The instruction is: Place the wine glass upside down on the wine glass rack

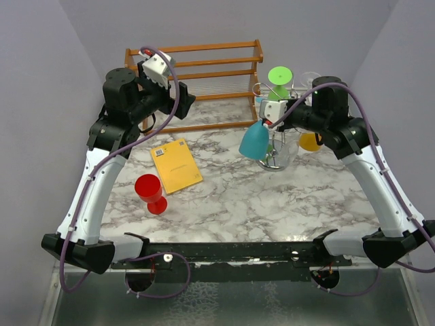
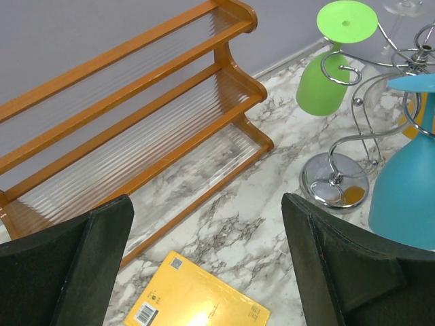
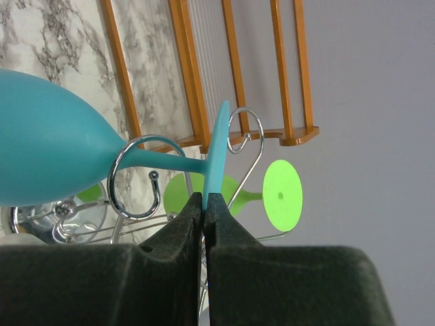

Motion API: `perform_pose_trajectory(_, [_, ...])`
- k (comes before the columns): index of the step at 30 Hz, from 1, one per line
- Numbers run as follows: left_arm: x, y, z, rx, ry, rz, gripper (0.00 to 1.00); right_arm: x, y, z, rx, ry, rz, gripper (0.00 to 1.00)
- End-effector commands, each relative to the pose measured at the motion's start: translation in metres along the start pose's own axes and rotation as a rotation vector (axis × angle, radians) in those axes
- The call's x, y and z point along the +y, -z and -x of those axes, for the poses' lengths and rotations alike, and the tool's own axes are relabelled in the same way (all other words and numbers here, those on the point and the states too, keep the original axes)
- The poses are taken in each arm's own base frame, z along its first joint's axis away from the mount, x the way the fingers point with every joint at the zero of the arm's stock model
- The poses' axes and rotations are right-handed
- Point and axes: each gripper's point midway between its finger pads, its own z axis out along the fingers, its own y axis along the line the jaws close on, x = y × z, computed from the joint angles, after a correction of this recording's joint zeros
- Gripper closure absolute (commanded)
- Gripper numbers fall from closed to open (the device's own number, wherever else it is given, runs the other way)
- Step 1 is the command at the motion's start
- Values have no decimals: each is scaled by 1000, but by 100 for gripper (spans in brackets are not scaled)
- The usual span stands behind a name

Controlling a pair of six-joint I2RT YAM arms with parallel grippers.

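Note:
My right gripper point(image 1: 270, 124) point(image 3: 205, 200) is shut on the edge of the round foot of a teal wine glass point(image 1: 255, 141) point(image 3: 47, 159). The glass hangs upside down with its bowl low, and its stem passes through a curled wire arm point(image 3: 136, 180) of the silver wine glass rack point(image 1: 275, 160) point(image 2: 334, 182). The teal glass also shows in the left wrist view point(image 2: 408, 197). A green glass point(image 1: 279, 76) point(image 2: 323, 81) point(image 3: 282, 193) hangs upside down on the rack. My left gripper point(image 1: 182, 102) point(image 2: 207, 272) is open and empty, held high near the wooden shelf.
A brown wooden slatted shelf point(image 1: 204, 75) point(image 2: 136, 136) stands at the back. A yellow book point(image 1: 175, 165) point(image 2: 197, 302) lies on the marble table, with a red glass point(image 1: 151, 192) upright beside it. A yellow glass point(image 1: 309, 141) hangs on the rack's right side.

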Motion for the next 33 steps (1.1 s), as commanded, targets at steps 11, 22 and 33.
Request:
perform_pose_trajectory(11, [-6,9,1,-18,-42,-33,6,2,35,2,43,-8,-41,99])
perform_pose_trajectory(22, [-9,12,1,-16,-53,-47,6,15,31,-13,91,-3,-22,95])
perform_pose_trajectory(33, [-11,10,1,-16,-52,-64,6,27,26,-8,54,-20,32,89])
